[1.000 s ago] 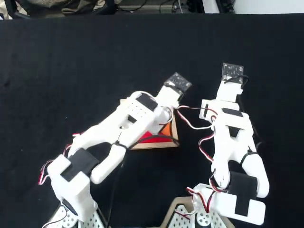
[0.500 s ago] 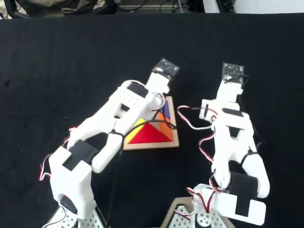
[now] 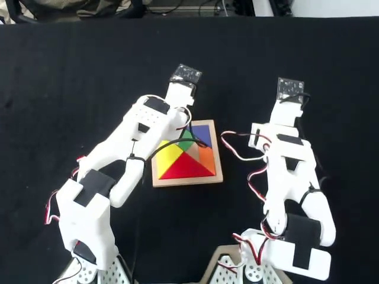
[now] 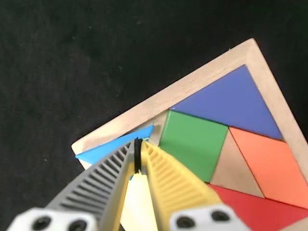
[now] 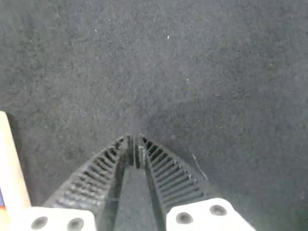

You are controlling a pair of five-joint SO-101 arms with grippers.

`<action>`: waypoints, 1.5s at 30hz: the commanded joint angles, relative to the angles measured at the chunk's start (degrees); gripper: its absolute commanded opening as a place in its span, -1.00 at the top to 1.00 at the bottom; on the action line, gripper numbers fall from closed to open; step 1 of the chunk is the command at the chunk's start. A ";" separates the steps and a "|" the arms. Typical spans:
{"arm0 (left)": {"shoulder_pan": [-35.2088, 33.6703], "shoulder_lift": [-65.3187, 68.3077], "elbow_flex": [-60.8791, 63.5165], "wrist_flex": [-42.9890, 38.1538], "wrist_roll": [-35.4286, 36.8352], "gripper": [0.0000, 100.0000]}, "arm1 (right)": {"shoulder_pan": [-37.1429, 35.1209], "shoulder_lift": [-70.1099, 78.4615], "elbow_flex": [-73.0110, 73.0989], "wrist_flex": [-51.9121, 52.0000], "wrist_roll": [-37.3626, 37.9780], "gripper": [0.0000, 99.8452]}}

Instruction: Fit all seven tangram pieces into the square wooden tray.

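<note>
The black table cloth (image 3: 71, 89) runs all round the square wooden tray (image 3: 188, 180). Your left arm (image 3: 136, 148) reaches over the tray's far-left corner, while your right arm (image 3: 290, 171) stands well to the tray's right.

Inside the tray, the red triangle (image 3: 186, 168) fills the near side and the yellow triangle (image 3: 167, 157) the left. The dark blue triangle (image 4: 231, 101) takes the far-right corner, with the orange piece (image 4: 264, 163) and the green square (image 4: 192, 142) beside it. A wood-coloured triangle shows between green, orange and red. The light blue triangle (image 4: 103, 150) sits at the far-left corner, its tip lying over the rim.

Your left gripper (image 4: 138, 149) is there, fingers pressed together. Your right gripper (image 5: 133, 151) has its fingers together too, over cloth right of the tray.
</note>
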 commanded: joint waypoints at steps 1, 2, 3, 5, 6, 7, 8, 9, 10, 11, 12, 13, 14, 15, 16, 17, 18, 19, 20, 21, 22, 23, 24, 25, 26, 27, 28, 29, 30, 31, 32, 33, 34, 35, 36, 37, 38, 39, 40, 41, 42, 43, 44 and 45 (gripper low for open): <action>-0.04 -0.09 -0.75 -1.14 0.62 0.94 | -0.79 0.04 -3.12 -0.70 -0.09 0.98; 0.48 -0.09 -0.75 -1.49 0.62 0.94 | -0.79 0.04 -3.12 -0.70 -0.09 0.98; 1.19 0.00 -0.75 -1.67 0.62 0.94 | -0.79 0.04 -3.12 -0.70 -0.09 0.98; 2.51 0.00 -0.75 -1.85 0.62 0.94 | -0.79 0.04 -3.12 -0.70 -0.09 0.98; 3.21 -0.18 -0.75 -1.85 0.79 0.94 | -0.79 0.04 -3.12 -0.70 -0.09 0.98; 3.74 -0.26 -0.75 -1.85 1.67 0.94 | -0.79 0.04 -3.12 -0.70 -0.09 0.98; 3.91 -0.26 -0.75 -1.58 2.90 0.94 | -0.79 0.04 -3.12 -0.70 -0.09 0.98; 3.82 -0.44 -0.75 -1.41 3.96 0.94 | -0.79 0.04 -3.12 -0.70 -0.09 0.98; 3.65 -1.23 -0.75 -1.05 4.48 0.94 | -0.79 0.04 -3.12 -0.70 -0.09 0.98; 3.12 -2.37 -0.75 0.18 4.66 0.94 | -0.79 0.04 -3.12 -0.70 -0.09 0.98; 2.42 -3.96 -0.75 1.23 4.57 0.94 | -0.79 0.04 -3.12 -0.70 -0.09 0.98; 1.71 -5.63 -0.57 2.11 4.66 0.94 | -0.79 0.04 -3.12 -0.70 -0.09 0.98; 1.19 -7.65 -0.31 3.08 4.66 0.94 | -0.79 0.04 -3.12 -0.70 -0.09 0.98; 0.31 -9.67 -0.04 4.04 4.66 0.94 | -0.79 0.04 -3.12 -0.70 -0.09 0.98; -0.57 -11.69 0.48 5.10 4.66 0.94 | -0.79 0.04 -3.12 -0.70 -0.09 0.98; -1.36 -13.54 1.36 5.63 4.66 0.94 | -0.79 0.04 -3.12 -0.70 -0.09 0.98; -2.15 -15.12 2.59 5.63 4.66 0.94 | -0.79 0.04 -3.12 -0.70 -0.09 0.98; -2.95 -16.53 4.09 5.45 4.57 0.94 | -0.79 0.04 -3.12 -0.70 -0.09 0.98; -3.82 -17.85 5.41 5.36 4.57 0.94 | -0.79 0.04 -3.12 -0.70 -0.09 0.98; -4.70 -18.73 6.55 4.92 4.57 0.94 | -0.79 0.04 -3.12 -0.70 -0.09 0.98; -5.41 -19.08 7.96 3.34 4.48 0.94 | -0.79 0.04 -3.12 -0.70 -0.09 0.98; -6.20 -19.08 9.45 1.67 4.48 0.94 | -0.79 0.04 -3.12 -0.70 -0.09 0.98; -6.81 -18.90 10.77 0.00 4.48 0.94 | -0.79 0.04 -3.12 -0.70 -0.09 0.98; -7.08 -18.81 12.00 -1.32 4.48 0.94 | -0.79 0.04 -3.12 -0.70 -0.09 0.98; -7.16 -18.64 12.97 -2.29 4.48 0.94 | -0.79 0.13 -3.12 -0.79 -0.09 0.98; -7.16 -18.81 13.93 -2.81 4.48 0.94 | -0.79 0.13 -3.12 -0.79 -0.09 0.98; -7.16 -19.08 14.37 -2.90 4.48 0.94 | -0.79 0.13 -3.12 -0.88 -0.09 0.98; -7.25 -19.25 14.37 -2.64 4.48 0.94 | -0.79 0.13 -3.12 -0.88 -0.09 0.98; -7.52 -19.87 14.37 -2.46 4.57 0.94 | -0.79 0.13 -3.12 -0.88 -0.09 0.98; -7.60 -21.10 14.29 -1.85 4.66 0.94 | -0.79 0.04 -3.12 -0.88 -0.09 0.98; -8.22 -22.86 14.29 -1.41 4.84 0.94 | -0.79 -0.13 -3.03 -0.79 -0.09 0.98; -8.66 -25.23 14.37 -1.05 4.92 0.94 | -0.88 -0.22 -3.03 -0.70 -0.09 0.98; -9.19 -28.13 14.73 -0.53 5.01 0.94 | -0.88 -0.22 -3.03 -0.70 -0.09 0.98; -9.80 -31.47 14.99 0.00 5.01 0.94 | -0.88 -0.22 -3.12 -0.70 -0.09 0.98; -10.86 -35.08 15.96 0.26 5.01 0.94 | -0.88 -0.31 -3.12 -0.70 -0.09 0.98; -11.82 -38.77 17.36 0.00 5.01 0.94 | -0.88 -0.57 -3.21 -0.70 -0.09 0.98; -13.05 -42.55 19.03 -0.70 5.01 0.94 | -0.88 -1.27 -3.03 -0.62 -0.09 0.98; -14.55 -46.51 21.14 -1.49 4.84 0.94 | -0.97 -2.24 -2.68 -0.62 -0.09 0.98; -16.04 -50.20 23.43 -2.55 4.66 0.94 | -0.97 -3.21 -2.24 -0.35 -0.09 0.98; -17.63 -53.71 25.98 -3.78 4.66 0.94 | -0.97 -4.44 -1.71 -0.09 -0.09 0.98; -19.47 -57.14 28.79 -5.19 4.66 0.94 | -0.97 -5.76 -1.19 0.09 -0.09 0.98; -21.23 -60.66 31.69 -6.51 4.66 0.94 | -1.23 -7.16 -0.57 0.18 -0.09 0.98; -22.81 -64.09 34.59 -7.47 4.66 0.94 | -1.76 -8.84 0.13 0.18 -0.09 0.98; -24.13 -67.08 37.05 -8.00 4.57 0.94 | -2.20 -10.59 0.66 0.26 0.00 0.98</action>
